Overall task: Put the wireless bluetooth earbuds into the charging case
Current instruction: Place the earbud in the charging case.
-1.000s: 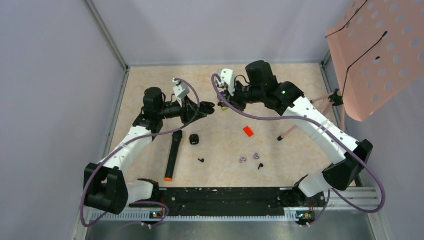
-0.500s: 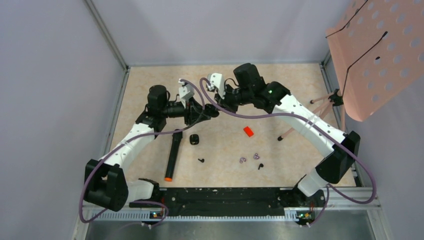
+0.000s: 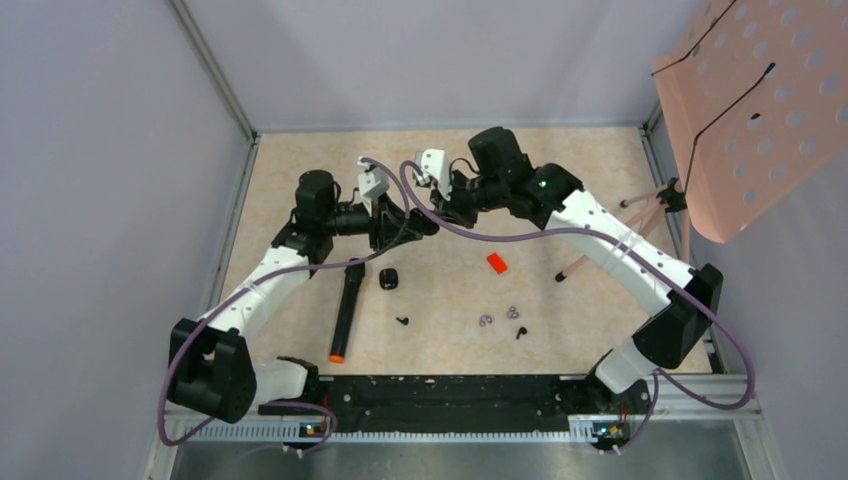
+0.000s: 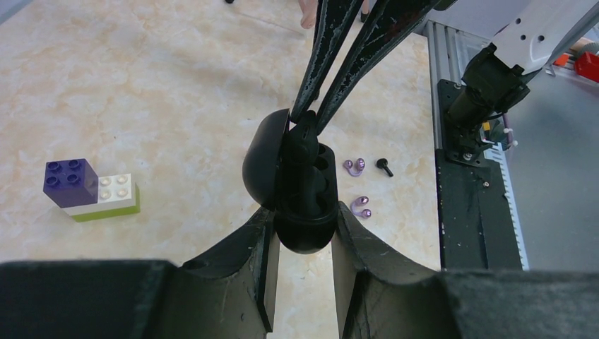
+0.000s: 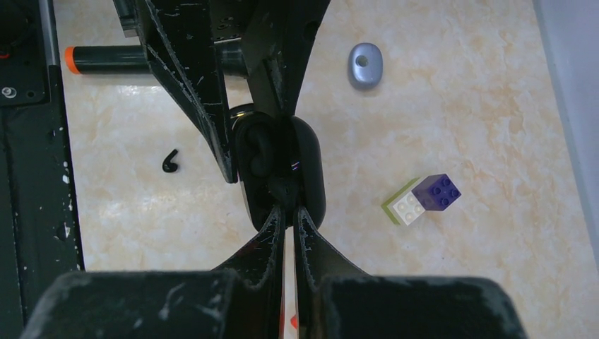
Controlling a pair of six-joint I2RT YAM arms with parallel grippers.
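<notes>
Gripping a glossy black case (image 4: pixel 304 201), lid hanging open, narrowly between the left fingers (image 4: pixel 258 268), up off the worktop (image 4: pixel 141 85). Pinching a tiny black earbud (image 4: pixel 304 138) in the right fingers (image 4: pixel 323 56), closed tight, its lower end sitting in the case. Showing at the left wrist, not the right: purple rings (image 4: pixel 354 167) and a stemmed earbud (image 4: pixel 383 167); at the right wrist alone: a curled earbud (image 5: pixel 169 161).

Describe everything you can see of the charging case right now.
The charging case is a glossy black oval shell, apparently plastic, with its lid hinged open to one side. The left gripper clamps its body, holding it above the table. Two wells show inside; the right gripper pinches a black earbud into one. Its underside is hidden.
</notes>
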